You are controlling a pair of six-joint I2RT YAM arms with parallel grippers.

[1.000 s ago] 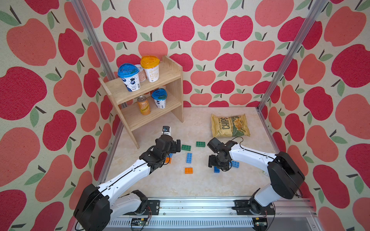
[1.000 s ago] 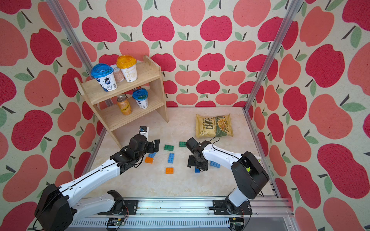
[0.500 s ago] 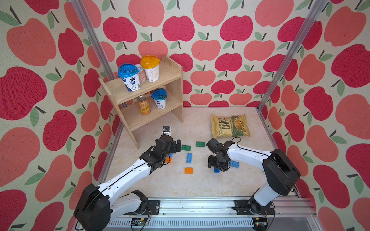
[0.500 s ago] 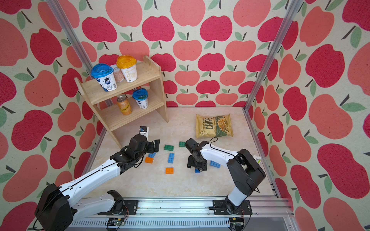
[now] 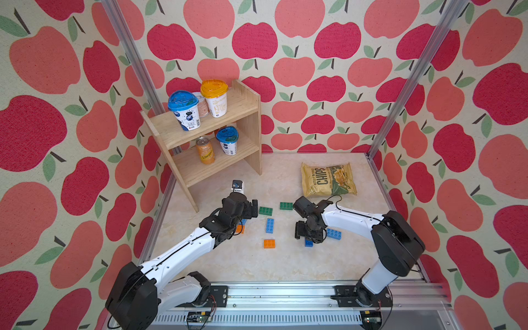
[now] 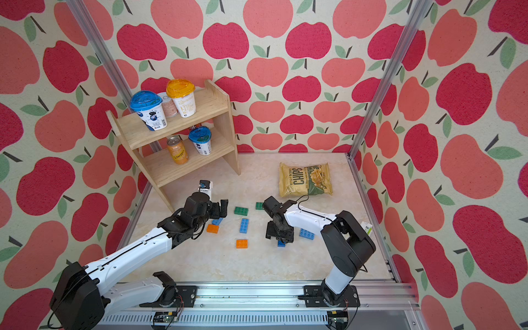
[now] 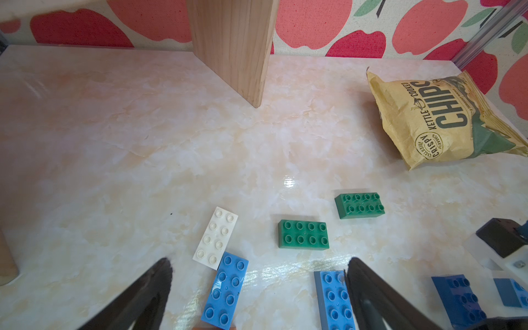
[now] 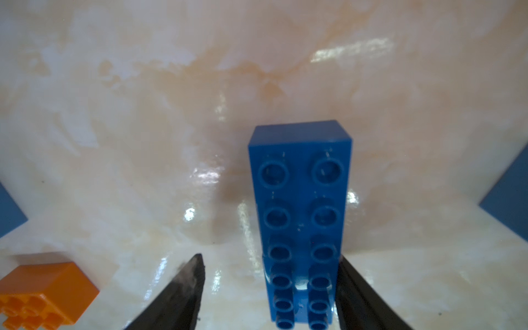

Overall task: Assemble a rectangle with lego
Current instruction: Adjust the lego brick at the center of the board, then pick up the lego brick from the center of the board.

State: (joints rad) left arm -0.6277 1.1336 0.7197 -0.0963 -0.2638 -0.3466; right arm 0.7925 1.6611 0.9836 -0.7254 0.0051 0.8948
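Observation:
Lego bricks lie scattered on the marble floor. My right gripper (image 8: 270, 258) points down over a dark blue brick (image 8: 300, 200), also seen in a top view (image 5: 308, 243). Its jaws are open: one finger is against the brick's side and the other stands a gap away. My left gripper (image 7: 258, 265) hangs open above a white brick (image 7: 216, 238) and a light blue brick (image 7: 225, 290), holding nothing. Two green bricks (image 7: 303, 235) (image 7: 359, 205) lie beyond it. Between the arms lie a blue brick (image 5: 269, 225) and an orange brick (image 5: 269, 243).
A chips bag (image 5: 328, 179) lies at the back right. A wooden shelf (image 5: 243, 114) with cups and a can stands at the back left. Another light blue brick (image 5: 333, 233) is beside my right gripper, and an orange brick (image 5: 239, 228) lies under my left arm.
My right gripper's jaws have narrowed slightly around the dark blue brick. The left arm has not moved.

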